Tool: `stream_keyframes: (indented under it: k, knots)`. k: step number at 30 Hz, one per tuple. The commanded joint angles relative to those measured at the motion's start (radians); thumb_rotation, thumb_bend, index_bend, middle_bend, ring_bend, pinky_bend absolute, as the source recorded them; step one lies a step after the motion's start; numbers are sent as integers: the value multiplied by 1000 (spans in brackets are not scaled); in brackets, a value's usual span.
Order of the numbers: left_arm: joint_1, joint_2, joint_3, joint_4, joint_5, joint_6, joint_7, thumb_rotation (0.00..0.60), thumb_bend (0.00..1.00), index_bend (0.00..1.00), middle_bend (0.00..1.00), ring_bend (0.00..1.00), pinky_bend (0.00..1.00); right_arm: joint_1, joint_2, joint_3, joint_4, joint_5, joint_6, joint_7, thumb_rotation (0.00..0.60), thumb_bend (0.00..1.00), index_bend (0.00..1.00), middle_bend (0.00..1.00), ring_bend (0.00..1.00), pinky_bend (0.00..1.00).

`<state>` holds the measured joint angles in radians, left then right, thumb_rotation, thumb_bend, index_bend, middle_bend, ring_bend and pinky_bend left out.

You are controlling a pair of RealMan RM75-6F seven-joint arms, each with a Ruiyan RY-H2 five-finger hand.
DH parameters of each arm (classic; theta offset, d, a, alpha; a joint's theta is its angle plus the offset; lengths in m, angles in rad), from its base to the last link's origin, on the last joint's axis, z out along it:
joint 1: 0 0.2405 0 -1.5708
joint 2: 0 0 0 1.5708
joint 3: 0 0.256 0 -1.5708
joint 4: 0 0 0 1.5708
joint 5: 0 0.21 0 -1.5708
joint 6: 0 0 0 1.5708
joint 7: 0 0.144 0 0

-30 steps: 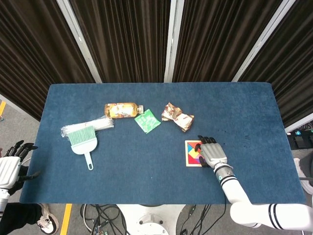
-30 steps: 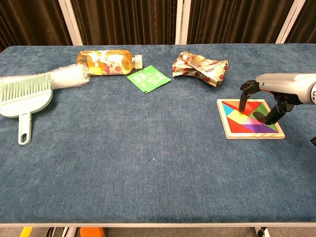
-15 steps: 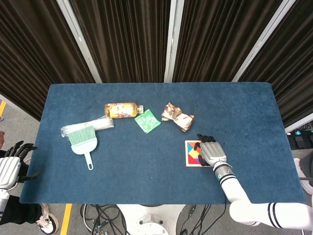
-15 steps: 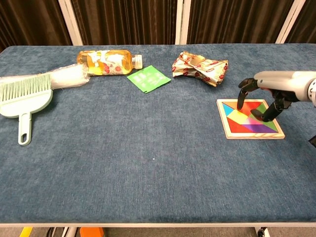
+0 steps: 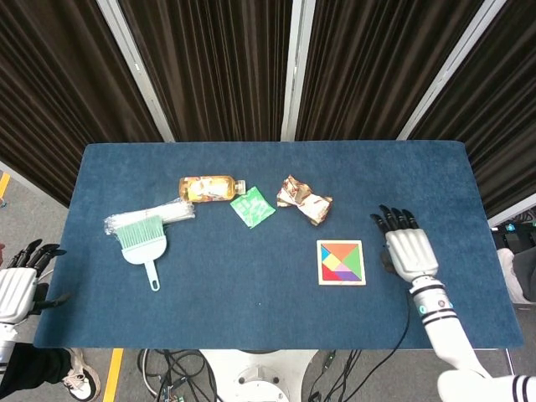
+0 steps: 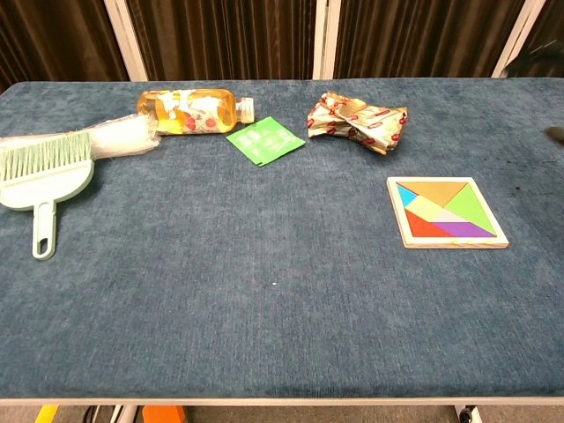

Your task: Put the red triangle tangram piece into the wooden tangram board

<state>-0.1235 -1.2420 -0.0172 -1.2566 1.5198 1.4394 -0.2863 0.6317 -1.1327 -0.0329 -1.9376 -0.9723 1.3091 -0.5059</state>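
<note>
The wooden tangram board [image 5: 341, 243] [image 6: 398, 211] lies flat on the blue table, right of centre, filled with coloured pieces. A red triangle [image 5: 328, 277] [image 6: 422, 229] sits flush in its near-left corner, beside a purple piece. My right hand [image 5: 408, 251] hovers to the right of the board with its fingers spread, clear of it and holding nothing. Only a dark tip of that hand shows at the right edge of the chest view. My left hand [image 5: 17, 285] hangs beyond the table's left edge, fingers apart and empty.
At the back lie a crumpled wrapper [image 5: 303, 199] [image 6: 359, 122], a green packet [image 5: 252, 207] [image 6: 264, 140] and a bottle [image 5: 209, 188] [image 6: 189, 111] on its side. A mint-green brush [image 5: 142, 239] [image 6: 44, 176] with a plastic bag lies at the left.
My right hand has lifted off the tangram board and moved away to the right, opening its fingers. The board is now fully uncovered. The left hand has barely shifted.
</note>
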Motion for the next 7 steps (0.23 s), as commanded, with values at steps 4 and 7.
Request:
stream_keyframes:
  k: [4,7]
  knots:
    - [0,5,-6,-27,2,15,49,600,30,249,170,68,171,-287,-15,-141,290,-399,318,177,600,214,0,0,0,0]
    - [0,11,-8,-40,3,19,63,600,30,249,170,68,170,-348,-40,-139,343,-412,352,232,600,220,0,0,0,0]
